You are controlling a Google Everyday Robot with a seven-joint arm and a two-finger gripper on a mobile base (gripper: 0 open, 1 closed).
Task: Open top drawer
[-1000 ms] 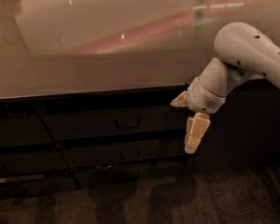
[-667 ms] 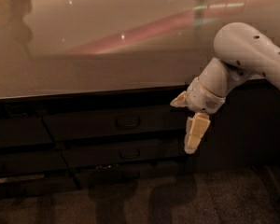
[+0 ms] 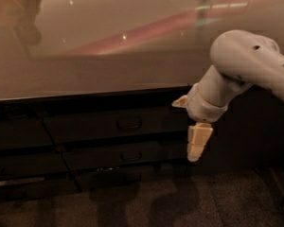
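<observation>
The top drawer (image 3: 99,126) is a wide dark front just under the counter edge, with a small dark D-shaped pull (image 3: 129,124) at its centre. It sits flush with the fronts around it, shut. My gripper (image 3: 198,142), cream-coloured on a white arm (image 3: 246,65), hangs in front of the drawer row. It is to the right of the pull and a little lower, apart from it and holding nothing.
A glossy pale countertop (image 3: 109,56) fills the upper half. A shorter dark drawer front with a smaller pull (image 3: 131,156) lies below the top drawer. More dark fronts (image 3: 19,136) stand at the left. Dark speckled floor (image 3: 146,202) runs along the bottom.
The gripper has stayed in about the same place but turned a little, the arm has shifted its pose, and the drawer stays shut. A dark reflection at the counter's top left has also shifted.
</observation>
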